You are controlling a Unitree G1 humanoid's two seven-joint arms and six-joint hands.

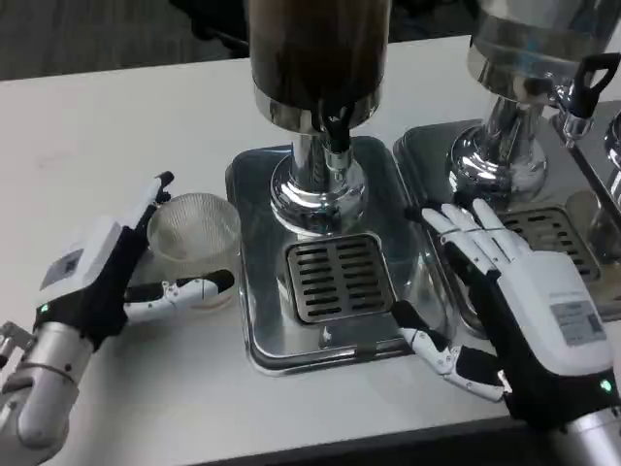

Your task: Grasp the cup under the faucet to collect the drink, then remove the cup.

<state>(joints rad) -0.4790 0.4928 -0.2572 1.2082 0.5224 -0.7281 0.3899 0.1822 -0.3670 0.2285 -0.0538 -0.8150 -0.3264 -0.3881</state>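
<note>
A clear, empty plastic cup (192,231) stands on the white table just left of the steel drip tray (254,320). My left hand (107,272) reaches around it from the left, with the fingers (158,190) at its far side and the thumb at its near side. I cannot tell whether they press on it. The black faucet (337,131) of the dark-drink dispenser (318,49) hangs above the slotted grate (340,277), which has nothing on it. My right hand (500,291) hovers open and flat over the tray's right edge, fingers spread.
A second steel dispenser (524,68) with its own tray and grate (548,228) stands at the right, close behind my right hand. Its black tap (587,87) sticks out at the far right. The table's front edge runs close under both forearms.
</note>
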